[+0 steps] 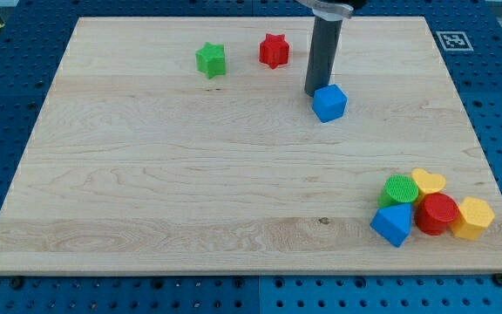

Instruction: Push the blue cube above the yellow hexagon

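Blue cube [329,103] sits in the upper middle-right of the wooden board [190,174], well apart from the yellow hexagon [471,218], which lies far down at the view's lower right. The rod's tip [315,92] rests just at the cube's upper-left side, apparently touching it; the rod is a plain dark cylinder with nothing to open or close, and it holds nothing.

The yellow hexagon is the rightmost piece of a tight cluster: a red cylinder [437,214] touches it on its left, a yellow heart [429,181] sits above the cylinder, a green cylinder [399,189] lies left of the heart, and a blue triangular block [392,224] is at the cluster's lower left.

Near the board's top edge, a red star [274,51] stands to the left of the rod, and a green star [210,59] lies further left.
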{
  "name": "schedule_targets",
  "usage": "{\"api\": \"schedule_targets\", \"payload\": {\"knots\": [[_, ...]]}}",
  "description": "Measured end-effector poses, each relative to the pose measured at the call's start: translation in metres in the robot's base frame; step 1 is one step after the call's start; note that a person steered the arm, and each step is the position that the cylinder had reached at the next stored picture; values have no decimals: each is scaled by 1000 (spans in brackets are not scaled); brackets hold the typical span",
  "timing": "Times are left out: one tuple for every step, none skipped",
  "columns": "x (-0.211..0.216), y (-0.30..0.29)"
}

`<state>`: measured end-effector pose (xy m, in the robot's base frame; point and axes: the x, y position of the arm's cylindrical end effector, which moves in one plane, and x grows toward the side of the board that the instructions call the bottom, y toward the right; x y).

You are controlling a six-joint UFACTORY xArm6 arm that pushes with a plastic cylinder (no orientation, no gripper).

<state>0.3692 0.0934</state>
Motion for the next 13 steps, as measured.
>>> {"api": "schedule_targets", "payload": {"knots": [[13, 2], [32, 2], [54, 2], [67, 2], [69, 11], [69, 27], [74, 41], [81, 57], [85, 81], [85, 101], [86, 111], [93, 118], [104, 125]]}}
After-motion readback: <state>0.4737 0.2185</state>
